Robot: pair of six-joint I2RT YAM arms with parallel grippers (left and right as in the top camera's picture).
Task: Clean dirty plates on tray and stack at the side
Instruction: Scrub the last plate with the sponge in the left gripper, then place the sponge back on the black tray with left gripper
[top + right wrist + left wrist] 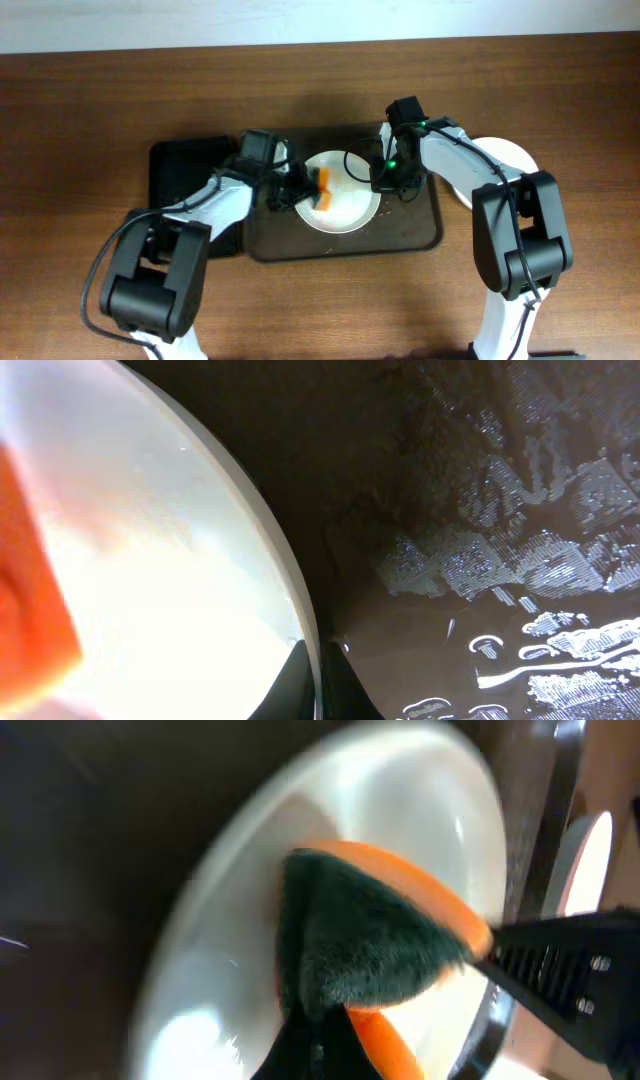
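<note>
A white plate (345,205) lies on the dark brown tray (410,235). My left gripper (310,190) is shut on an orange and green sponge (322,189) and presses it on the plate's left part. In the left wrist view the sponge (370,935) rests on the plate (230,970). My right gripper (383,180) is shut on the plate's right rim (300,630), seen with one finger on each side (318,685). Another white plate (505,160) lies on the table to the right of the tray, partly hidden by the right arm.
A smaller black tray (180,170) lies left of the brown tray, under the left arm. The brown tray's floor (480,560) is wet with foam patches. The wooden table (320,310) surrounds both trays.
</note>
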